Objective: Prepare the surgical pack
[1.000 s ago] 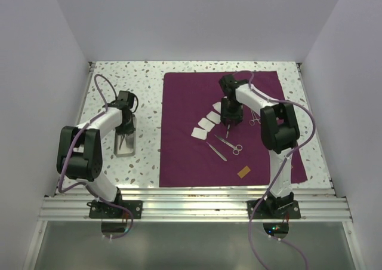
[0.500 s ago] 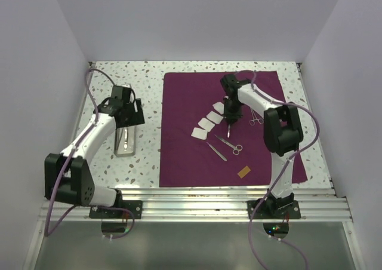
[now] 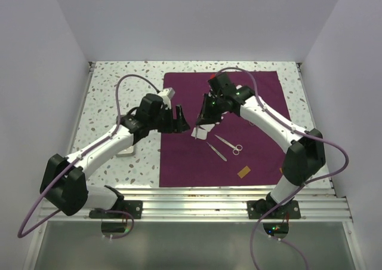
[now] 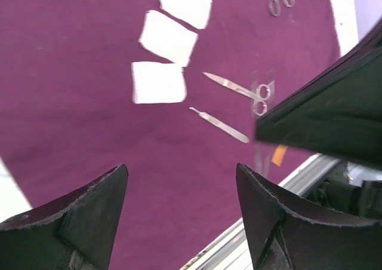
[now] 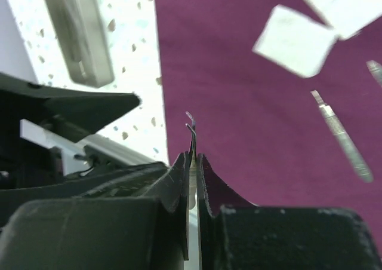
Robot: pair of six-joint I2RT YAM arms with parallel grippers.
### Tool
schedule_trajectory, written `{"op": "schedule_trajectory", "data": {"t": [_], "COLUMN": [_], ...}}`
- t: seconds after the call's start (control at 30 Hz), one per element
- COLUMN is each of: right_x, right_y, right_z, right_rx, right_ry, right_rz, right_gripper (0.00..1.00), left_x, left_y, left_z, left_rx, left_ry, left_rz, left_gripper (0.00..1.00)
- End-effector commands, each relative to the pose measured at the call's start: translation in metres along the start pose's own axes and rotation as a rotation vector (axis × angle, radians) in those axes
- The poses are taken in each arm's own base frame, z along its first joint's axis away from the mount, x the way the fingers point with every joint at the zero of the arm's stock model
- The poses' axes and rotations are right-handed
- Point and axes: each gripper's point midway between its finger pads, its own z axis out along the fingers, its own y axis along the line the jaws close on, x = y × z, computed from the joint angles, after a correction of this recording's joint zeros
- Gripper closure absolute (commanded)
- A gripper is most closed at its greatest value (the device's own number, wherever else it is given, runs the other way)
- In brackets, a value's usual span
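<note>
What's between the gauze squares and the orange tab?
One thin straight steel tool lies across that stretch, with the scissors just beside it; the left wrist view shows this.

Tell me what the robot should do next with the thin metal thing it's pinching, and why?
Probably the left tool should close on the thin steel instrument. The right tool is shut on it above the purple cloth, the left tool's jaws stand open beside it, and the steel tray lies on the left.
</note>
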Motion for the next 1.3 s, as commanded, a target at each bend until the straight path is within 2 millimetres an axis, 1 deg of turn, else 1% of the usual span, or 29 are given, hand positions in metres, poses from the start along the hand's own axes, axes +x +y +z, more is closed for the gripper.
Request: {"op": "schedule_trajectory", "data": {"t": [0.0, 0.03, 0.13, 0.2, 0.37, 0.47, 0.5, 0.53, 0.57, 0.6, 0.63, 0.67, 0.73, 0.77, 0.8, 0.83, 0.87, 0.9, 0.93, 0.97, 1.03, 1.07, 1.1, 1.13, 1.17, 1.2, 1.23, 1.27], "right_x": [0.001, 0.005, 0.011, 0.013, 0.015, 0.013, 0.013, 0.011, 0.010, 0.009, 0.009, 0.008, 0.005, -0.002, -0.006, -0.009, -0.021, -0.020, -0.025, -0.038, -0.051, -0.064, -0.073, -0.080, -0.088, -0.100, -0.105, -0.107], "right_y": [0.025, 0.028, 0.034, 0.035, 0.040, 0.045, 0.046, 0.050, 0.051, 0.051, 0.050, 0.044, 0.029, 0.015, -0.003, -0.013, -0.035, -0.057, -0.075, -0.113, -0.152, -0.178, -0.198, -0.208, -0.220, -0.223, -0.228, -0.242], "right_z": [-0.005, -0.004, -0.004, -0.003, -0.001, -0.002, -0.001, -0.002, 0.000, 0.001, 0.001, 0.003, 0.004, 0.005, 0.003, 0.001, 0.000, -0.002, -0.004, -0.007, -0.009, -0.014, -0.010, -0.009, -0.011, -0.008, -0.005, 0.005], "right_rx": [-0.080, -0.082, -0.093, -0.097, -0.108, -0.123, -0.123, -0.134, -0.135, -0.133, -0.122, -0.096, -0.025, 0.043, 0.095, 0.120, 0.172, 0.239, 0.284, 0.368, 0.454, 0.498, 0.557, 0.574, 0.590, 0.596, 0.604, 0.626], "right_ry": [-0.001, 0.010, 0.018, 0.019, 0.032, 0.026, 0.030, 0.027, 0.031, 0.030, 0.033, 0.031, 0.024, -0.012, -0.015, -0.021, -0.042, -0.033, -0.033, -0.048, -0.061, -0.072, -0.085, -0.082, -0.076, -0.094, -0.088, -0.056], "right_rz": [0.073, 0.070, 0.067, 0.068, 0.075, 0.074, 0.076, 0.074, 0.072, 0.065, 0.058, 0.051, -0.006, -0.028, -0.074, -0.093, -0.125, -0.129, -0.127, -0.105, -0.082, -0.076, -0.078, -0.081, -0.099, -0.112, -0.123, -0.134], "right_gripper": [1.00, 1.00, 1.00, 1.00, 1.00, 1.00, 1.00, 1.00, 1.00, 1.00, 0.95, 0.74, 0.55, 0.45, 0.43, 0.42, 0.43, 0.43, 0.45, 0.48, 0.51, 0.55, 0.56, 0.57, 0.58, 0.57, 0.57, 0.57], "left_x": [-0.017, -0.016, -0.010, -0.004, 0.002, 0.003, 0.007, 0.005, 0.005, 0.006, 0.001, 0.000, -0.008, -0.003, -0.010, -0.010, -0.006, -0.010, -0.012, -0.015, -0.019, -0.022, -0.022, -0.022, -0.024, -0.024, -0.025, -0.026], "left_y": [-0.033, -0.040, -0.044, -0.045, -0.048, -0.048, -0.044, -0.045, -0.044, -0.040, -0.038, -0.027, -0.006, 0.022, 0.050, 0.071, 0.100, 0.129, 0.149, 0.178, 0.203, 0.220, 0.227, 0.233, 0.245, 0.250, 0.255, 0.261], "left_z": [-0.002, -0.003, -0.002, 0.000, 0.002, 0.004, 0.008, 0.008, 0.009, 0.010, 0.010, 0.009, 0.006, 0.002, -0.004, -0.010, -0.021, -0.033, -0.042, -0.059, -0.075, -0.084, -0.087, -0.089, -0.092, -0.093, -0.094, -0.091], "left_rx": [0.125, 0.155, 0.178, 0.190, 0.210, 0.210, 0.197, 0.197, 0.191, 0.168, 0.152, 0.100, 0.022, -0.098, -0.184, -0.250, -0.356, -0.435, -0.503, -0.619, -0.718, -0.782, -0.802, -0.819, -0.849, -0.861, -0.867, -0.871], "left_ry": [-0.062, -0.070, -0.056, -0.036, -0.026, -0.016, 0.003, 0.005, 0.010, 0.017, 0.007, 0.005, -0.009, 0.014, 0.006, 0.009, 0.025, 0.012, 0.013, -0.001, -0.004, -0.012, -0.014, -0.015, -0.028, -0.030, -0.034, -0.032], "left_rz": [-0.006, 0.003, -0.001, 0.000, 0.002, 0.004, 0.007, 0.012, 0.021, 0.021, 0.024, 0.022, 0.000, -0.010, -0.041, -0.056, -0.056, -0.089, -0.064, -0.085, -0.078, -0.091, -0.095, -0.101, -0.117, -0.126, -0.131, -0.139], "left_gripper": [0.24, 0.25, 0.28, 0.30, 0.33, 0.40, 0.49, 0.56, 0.71, 0.81, 0.95, 1.00, 1.00, 1.00, 1.00, 1.00, 1.00, 1.00, 1.00, 1.00, 1.00, 1.00, 1.00, 1.00, 1.00, 1.00, 1.00, 1.00]}}
